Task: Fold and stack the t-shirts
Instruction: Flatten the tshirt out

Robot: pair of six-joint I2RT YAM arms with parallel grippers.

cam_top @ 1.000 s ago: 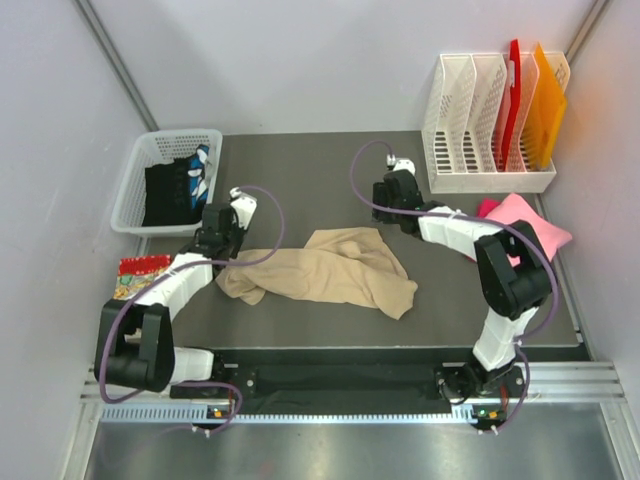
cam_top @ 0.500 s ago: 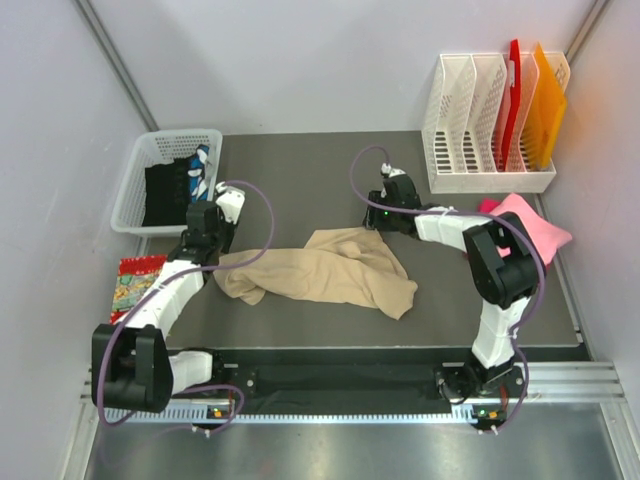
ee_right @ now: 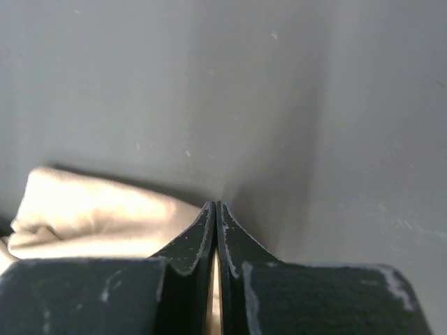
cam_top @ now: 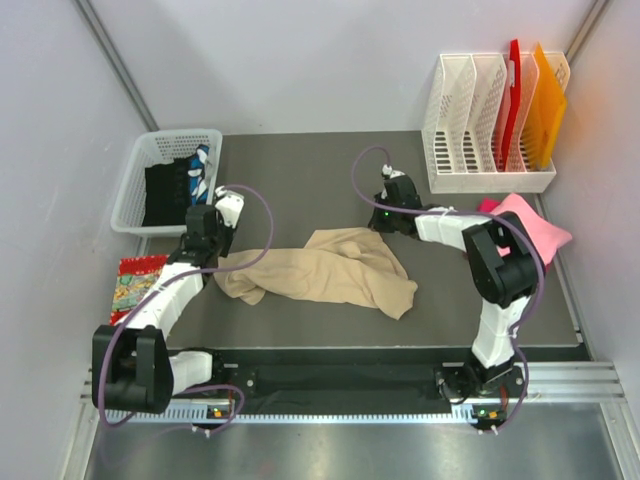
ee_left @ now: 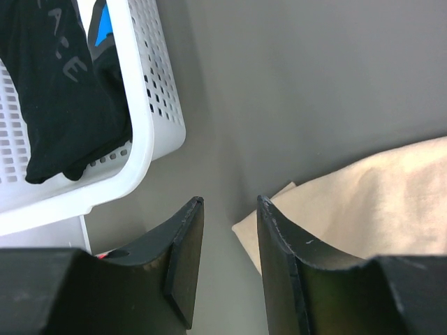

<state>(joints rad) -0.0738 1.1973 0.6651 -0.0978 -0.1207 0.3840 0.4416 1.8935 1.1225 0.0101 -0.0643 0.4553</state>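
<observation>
Both arms have moved in the last second. The left arm has drawn back from the tan tee (cam_top: 330,268) toward the basket (cam_top: 135,185), so the left gripper (cam_top: 207,238) now sits just off the tee's left end. The right gripper (cam_top: 386,214) has come down and inward to the tee's far right edge, and its jaws, apart a second ago, have closed. The tee itself has not shifted.

Only the top view takes in the whole table (cam_top: 300,165), with both tees, the rack (cam_top: 470,140) at far right and a packet (cam_top: 130,282) at the left edge. The left wrist view adds that the left gripper (ee_left: 229,202) is partly open with nothing between its fingers. It is over bare table, with the tee's corner just beside its right finger and black cloth (ee_left: 63,105) in the basket at upper left. The right wrist view shows the right gripper (ee_right: 215,209) shut tight at the tee's edge. A thin line of tan shows between its fingers, but I cannot tell whether cloth is nipped.

The tan tee lies unfolded and rumpled across the middle of the table, bunched at its left end. The pink tee (cam_top: 525,215) is a small heap at the right edge, in front of the rack and partly behind the right arm.
</observation>
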